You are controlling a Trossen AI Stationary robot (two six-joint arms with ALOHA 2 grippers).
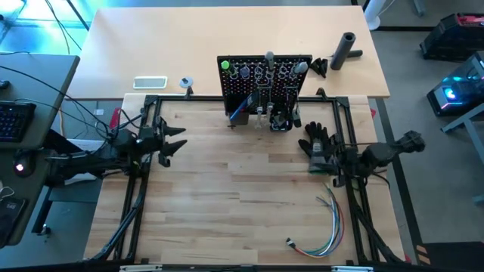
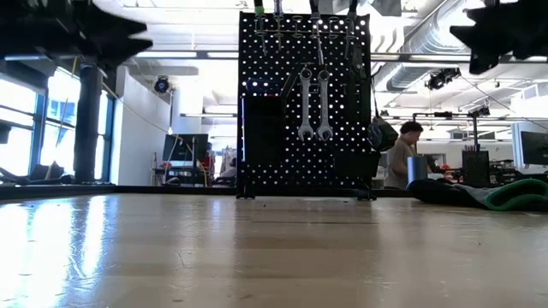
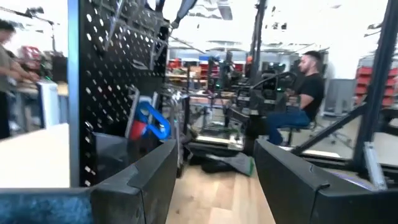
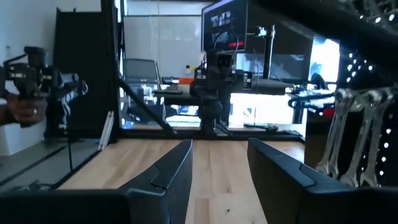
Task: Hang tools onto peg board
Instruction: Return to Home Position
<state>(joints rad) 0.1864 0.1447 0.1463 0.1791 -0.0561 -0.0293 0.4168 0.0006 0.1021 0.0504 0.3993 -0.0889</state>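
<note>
Jaws on both arms stand moderately apart and hold nothing. The left gripper [image 1: 175,142] hovers over the tabletop [image 1: 242,196] close to its left edge. Its arm is held high and roughly level, reaching in from beyond that edge and pointing toward the right side. Past its two fingers [image 3: 143,180], the wrist view shows the peg board [image 1: 265,68] close by.

The right gripper [image 4: 219,144] hangs near the right edge, its arm stretched level from that side and pointing toward the left. A black glove [image 1: 314,136] lies by it; they do not touch.

The peg board stands upright at the middle of the far edge, farther back than both grippers. It carries two silver wrenches [image 2: 314,103] hanging side by side, a green-handled screwdriver [image 1: 225,66] near its upper left corner, and a blue tool [image 3: 152,121] in a lower bin.

Between the arms, the middle and near half of the tabletop lie open, apart from a bundle of coloured wires [image 1: 330,223] toward the near right corner.
</note>
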